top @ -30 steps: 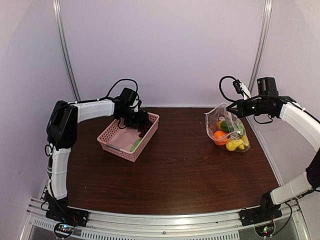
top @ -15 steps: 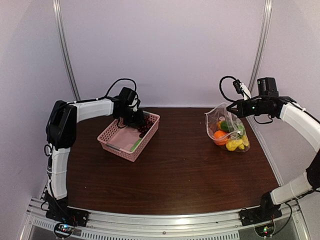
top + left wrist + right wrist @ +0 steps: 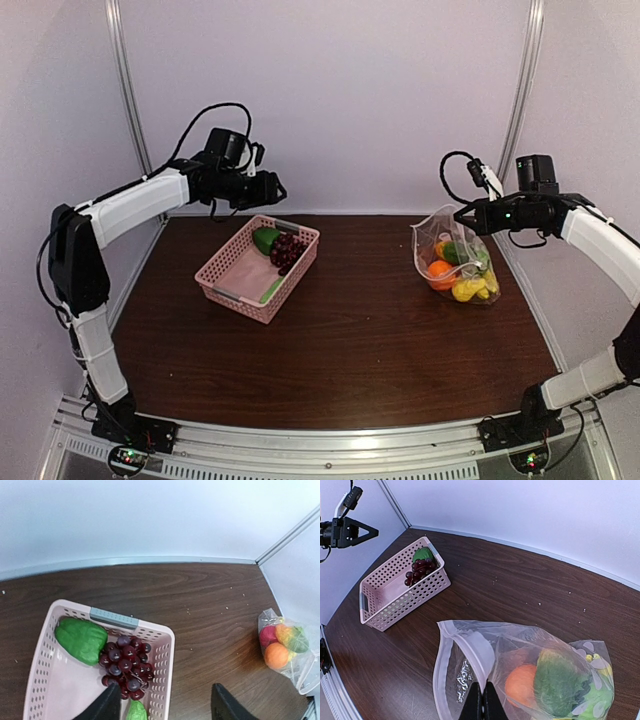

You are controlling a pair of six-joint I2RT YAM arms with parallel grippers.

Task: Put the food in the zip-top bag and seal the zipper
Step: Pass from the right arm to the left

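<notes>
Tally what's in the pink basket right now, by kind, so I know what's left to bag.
Dark green piece: 1
Pale green piece: 1
Purple grape bunch: 1
Total: 3

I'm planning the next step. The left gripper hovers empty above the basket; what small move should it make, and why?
Probably lower the left gripper onto the grapes in the basket and close: its jaws are open and empty, food is left there, and the right gripper holds the bag mouth open.
</notes>
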